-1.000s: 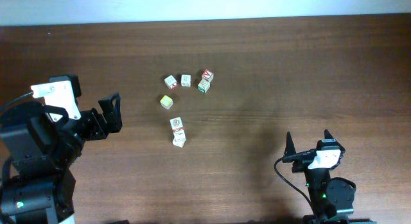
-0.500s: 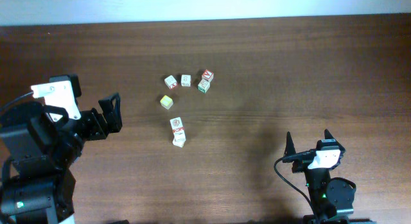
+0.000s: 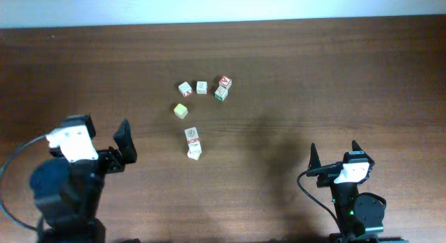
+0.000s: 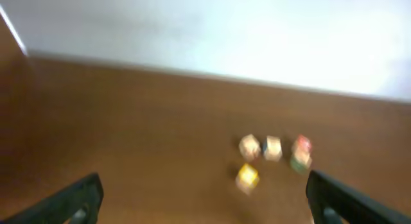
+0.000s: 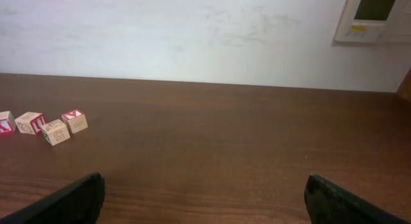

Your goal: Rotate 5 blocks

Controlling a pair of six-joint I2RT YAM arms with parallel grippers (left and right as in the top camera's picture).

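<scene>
Lying mid-frame on the worktop (image 3: pixel 313 76), blocks (image 3: pixel 201 88) are seen untouched; L gripper (image 4: pixel 204 179) & R gripper (image 3: pixel 334 149), lower corners, are spread wide.

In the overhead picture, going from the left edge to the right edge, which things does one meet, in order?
left gripper → leftmost cube of the far row → middle pale cube → red-topped cube → right gripper. Yellow cube, green-marked cube, red-and-white cube and nearest cube overlap these; left out.
</scene>
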